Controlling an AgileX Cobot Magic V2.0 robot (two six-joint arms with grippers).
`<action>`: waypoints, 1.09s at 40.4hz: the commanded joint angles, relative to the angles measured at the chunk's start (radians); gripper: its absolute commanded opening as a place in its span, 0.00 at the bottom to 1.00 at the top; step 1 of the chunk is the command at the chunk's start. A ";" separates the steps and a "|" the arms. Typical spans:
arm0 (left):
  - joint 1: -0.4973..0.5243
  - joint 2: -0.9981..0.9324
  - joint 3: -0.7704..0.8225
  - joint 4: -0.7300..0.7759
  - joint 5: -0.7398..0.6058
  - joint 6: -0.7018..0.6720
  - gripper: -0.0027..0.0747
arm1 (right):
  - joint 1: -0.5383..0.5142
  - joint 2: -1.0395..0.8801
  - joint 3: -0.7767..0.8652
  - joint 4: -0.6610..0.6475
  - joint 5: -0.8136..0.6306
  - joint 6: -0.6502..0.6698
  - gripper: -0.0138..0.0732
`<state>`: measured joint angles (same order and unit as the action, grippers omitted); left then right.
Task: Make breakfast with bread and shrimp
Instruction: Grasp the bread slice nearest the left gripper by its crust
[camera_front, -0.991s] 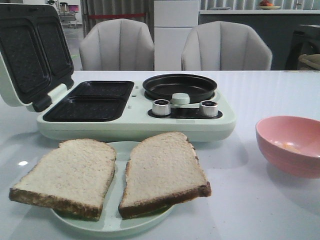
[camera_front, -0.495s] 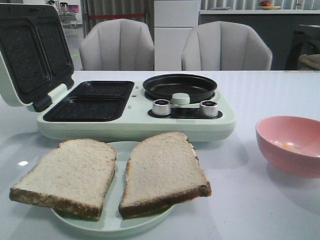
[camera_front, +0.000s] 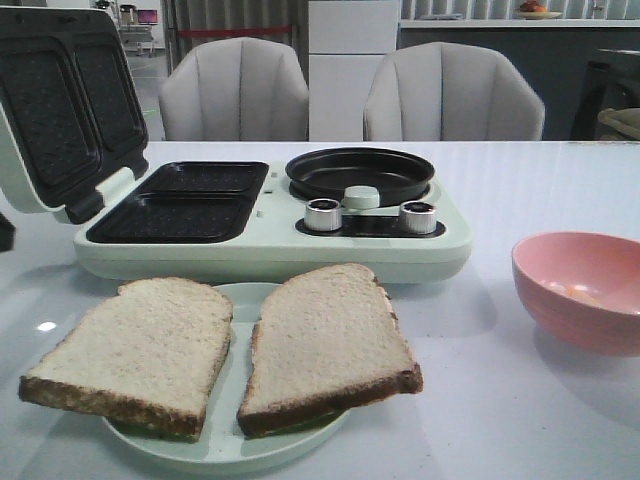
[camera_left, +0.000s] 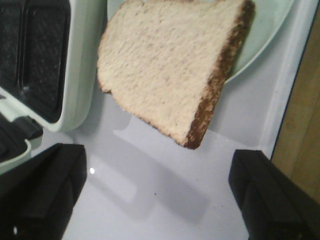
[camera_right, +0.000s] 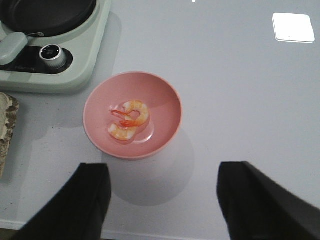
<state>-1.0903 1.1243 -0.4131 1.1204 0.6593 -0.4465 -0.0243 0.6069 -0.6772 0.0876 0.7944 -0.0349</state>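
Two bread slices lie side by side on a pale green plate (camera_front: 240, 300) at the table's front: the left slice (camera_front: 135, 350) and the right slice (camera_front: 325, 340). The left wrist view shows the left slice (camera_left: 170, 70) overhanging the plate (camera_left: 270, 35). My left gripper (camera_left: 157, 200) is open and empty above bare table, just short of that slice's crust. The shrimp (camera_right: 129, 120) lies curled in a pink bowl (camera_right: 165, 100), which stands at the right in the front view (camera_front: 560, 290). My right gripper (camera_right: 162, 200) is open and empty, just short of the bowl.
A pale green breakfast maker (camera_front: 270, 250) stands behind the plate, its lid (camera_front: 60, 100) open to the left, with two dark sandwich plates (camera_front: 180, 205), a round pan (camera_front: 360, 175) and two knobs. Two grey chairs stand beyond the table. The table edge is close behind my right gripper.
A dark part of my left arm has come into the front view at its left edge. The bread, bowl and breakfast maker have not moved.
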 joint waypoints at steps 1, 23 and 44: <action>-0.014 0.063 -0.023 0.100 0.003 -0.040 0.81 | 0.001 0.008 -0.036 0.001 -0.071 -0.008 0.80; -0.014 0.377 -0.023 0.486 0.081 -0.331 0.61 | 0.001 0.008 -0.036 0.001 -0.071 -0.008 0.80; -0.014 0.414 -0.025 0.513 0.149 -0.368 0.19 | 0.001 0.008 -0.036 0.001 -0.071 -0.008 0.80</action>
<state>-1.0971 1.5610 -0.4164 1.6155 0.7199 -0.7845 -0.0243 0.6069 -0.6772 0.0876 0.7944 -0.0349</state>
